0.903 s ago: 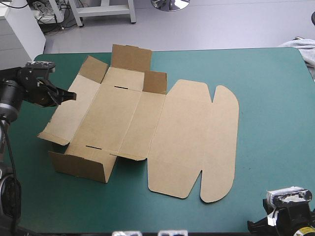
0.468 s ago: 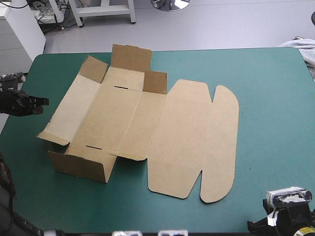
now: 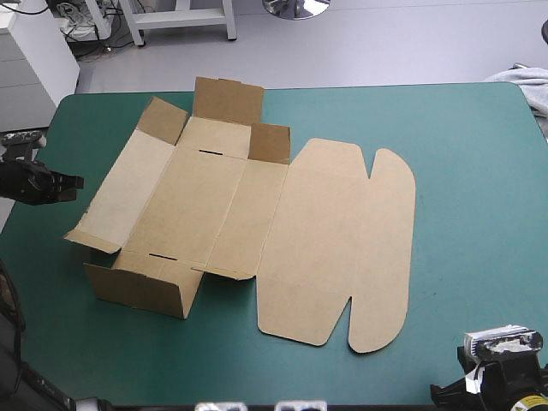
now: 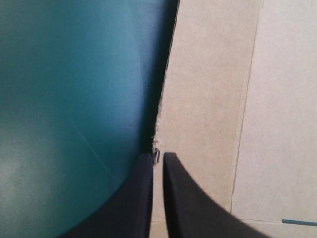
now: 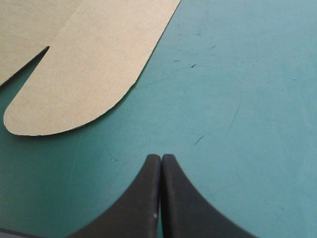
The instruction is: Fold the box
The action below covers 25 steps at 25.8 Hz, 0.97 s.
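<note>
The brown box (image 3: 240, 214) lies as a cut sheet on the teal-green cover, left of the middle. Its near-left wall and the far flaps stand raised, and the rounded lid lies flat toward the right. My left gripper (image 3: 77, 181) hovers at the table's left edge, a short way off the box's left flap, fingers just starting to open, holding nothing. In the left wrist view its tips (image 4: 158, 154) point at the flap's edge (image 4: 213, 99). My right gripper (image 5: 161, 156) is shut above bare cover near the front right corner, with the lid's rounded tab (image 5: 89, 49) ahead of it.
A pale grey cloth (image 3: 527, 86) hangs over the table's far right edge. Bare teal-green cover (image 3: 479, 214) stretches to the right of the lid and along the front edge.
My left gripper has drawn back from the box's left flap to the table's left edge. The box and the right arm have not moved.
</note>
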Available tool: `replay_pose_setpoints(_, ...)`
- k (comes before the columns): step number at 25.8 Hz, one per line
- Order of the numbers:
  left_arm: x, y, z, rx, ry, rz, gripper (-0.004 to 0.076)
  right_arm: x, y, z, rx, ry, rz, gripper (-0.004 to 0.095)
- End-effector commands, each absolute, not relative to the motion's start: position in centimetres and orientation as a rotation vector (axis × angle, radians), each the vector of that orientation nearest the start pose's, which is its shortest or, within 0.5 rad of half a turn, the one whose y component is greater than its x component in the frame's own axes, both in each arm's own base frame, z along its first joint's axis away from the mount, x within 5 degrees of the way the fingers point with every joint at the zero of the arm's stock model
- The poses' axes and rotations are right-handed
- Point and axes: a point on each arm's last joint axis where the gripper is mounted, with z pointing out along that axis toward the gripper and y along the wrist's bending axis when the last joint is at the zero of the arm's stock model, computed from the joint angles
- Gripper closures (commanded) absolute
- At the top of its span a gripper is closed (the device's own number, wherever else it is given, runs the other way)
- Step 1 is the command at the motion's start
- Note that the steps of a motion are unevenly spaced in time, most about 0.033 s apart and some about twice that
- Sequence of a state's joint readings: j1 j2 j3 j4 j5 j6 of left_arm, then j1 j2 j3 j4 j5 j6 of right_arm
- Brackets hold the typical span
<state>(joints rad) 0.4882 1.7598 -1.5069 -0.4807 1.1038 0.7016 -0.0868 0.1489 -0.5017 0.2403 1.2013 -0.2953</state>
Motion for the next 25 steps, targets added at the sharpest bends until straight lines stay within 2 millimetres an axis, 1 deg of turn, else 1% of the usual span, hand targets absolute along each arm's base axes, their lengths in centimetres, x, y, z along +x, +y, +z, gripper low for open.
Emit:
replay_pose_setpoints(1, 34.3, 13.7, 32.2, 0.098, 2.525, -0.257, 0.0506, 1.5, 1.9, 27.9, -0.241, 2.225, 0.109, 0.0927)
replay_pose_setpoints(2, 34.3, 13.7, 32.2, 0.099, 2.525, -0.257, 0.0409, 1.5, 1.9, 27.9, -0.241, 2.225, 0.109, 0.0927)
replay_pose_setpoints(4, 34.4, 13.8, 32.2, 0.094, 2.516, -0.245, 0.0255, 1.5, 1.9, 27.9, -0.241, 2.225, 0.109, 0.0927)
replay_pose_setpoints(5, 34.5, 13.8, 32.2, 0.091, 2.511, -0.243, 0.019, 1.5, 1.9, 27.9, -0.241, 2.225, 0.109, 0.0927)
replay_pose_setpoints(6, 34.5, 13.8, 32.2, 0.088, 2.505, -0.246, 0.0148, 1.5, 1.9, 27.9, -0.241, 2.225, 0.109, 0.0927)
replay_pose_setpoints(7, 34.5, 13.8, 32.3, 0.091, 2.504, -0.244, 0.0133, 1.5, 1.9, 27.9, -0.241, 2.225, 0.109, 0.0927)
replay_pose_setpoints(9, 34.7, 13.9, 31.9, 0.117, 2.507, -0.238, 0.0141, 1.5, 1.9, 27.9, -0.241, 2.225, 0.109, 0.0927)
replay_pose_setpoints(10, 35.1, 14.0, 31.3, 0.135, 2.51, -0.252, 0.0157, 1.5, 1.9, 27.9, -0.241, 2.225, 0.109, 0.0927)
replay_pose_setpoints(12, 35.4, 14.0, 30.8, 0.139, 2.507, -0.284, 0.0181, 1.5, 1.9, 27.9, -0.234, 2.226, 0.112, 0.0927)
replay_pose_setpoints(16, 36.3, 13.9, 29.4, 0.134, 2.494, -0.382, 0.0255, 1.5, 1.9, 27.9, -0.192, 2.228, 0.132, 0.0927)
replay_pose_setpoints(19, 36.7, 13.7, 28.3, 0.155, 2.511, -0.458, 0.0283, 1.5, 1.9, 27.9, -0.182, 2.23, 0.137, 0.0927)
replay_pose_setpoints(22, 36.9, 13.7, 26.9, 0.168, 2.556, -0.53, 0.0287, 1.5, 1.9, 27.9, -0.182, 2.23, 0.134, 0.0927)
replay_pose_setpoints(25, 36.9, 13.1, 26.4, 0.215, 2.575, -0.577, 0.0287, 1.5, 1.8, 27.9, -0.183, 2.23, 0.121, 0.0927)
